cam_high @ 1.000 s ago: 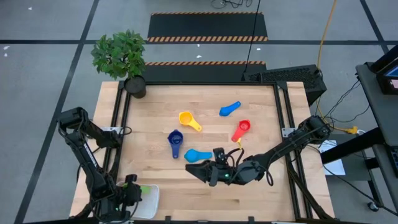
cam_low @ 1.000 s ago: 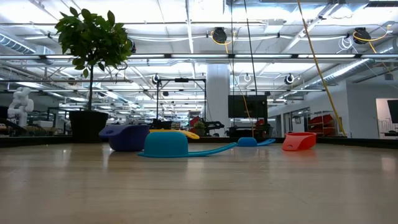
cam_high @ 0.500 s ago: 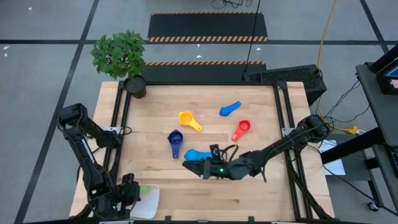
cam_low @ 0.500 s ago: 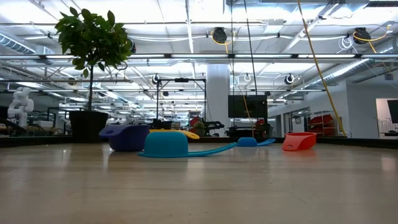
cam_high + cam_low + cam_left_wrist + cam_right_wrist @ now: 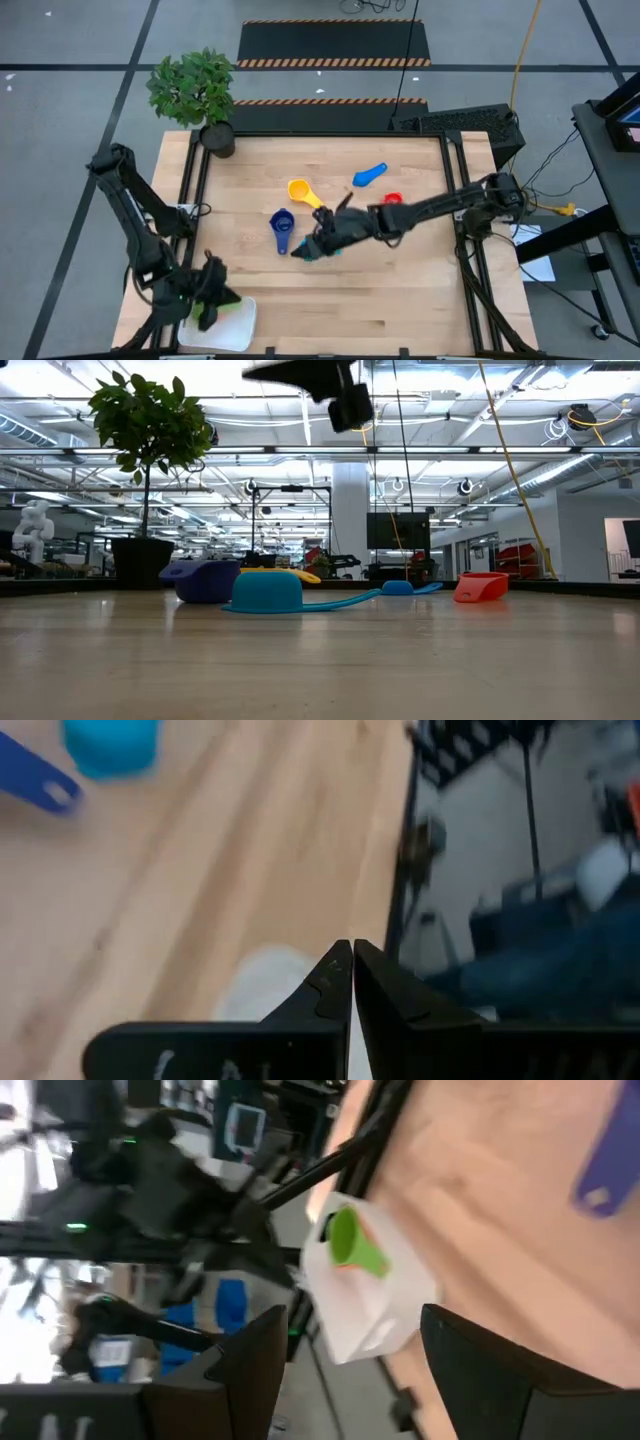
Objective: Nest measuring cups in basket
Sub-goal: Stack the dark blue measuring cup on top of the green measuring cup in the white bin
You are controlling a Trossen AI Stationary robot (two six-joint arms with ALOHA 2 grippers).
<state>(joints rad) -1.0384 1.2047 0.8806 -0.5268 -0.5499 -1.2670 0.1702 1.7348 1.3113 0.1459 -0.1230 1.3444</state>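
While the left gripper hangs shut and empty over the white basket, where a green cup already lies, the right gripper hovers with jaws wide above the light blue cup, probably lining up to take it.

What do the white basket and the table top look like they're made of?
The basket looks like moulded plastic: plain white, smooth walls, rounded corners; whether it is glossy or matte is unclear. The table top looks like light wood with a smooth, slightly sheened finish: pale plank seams and grain run across it.
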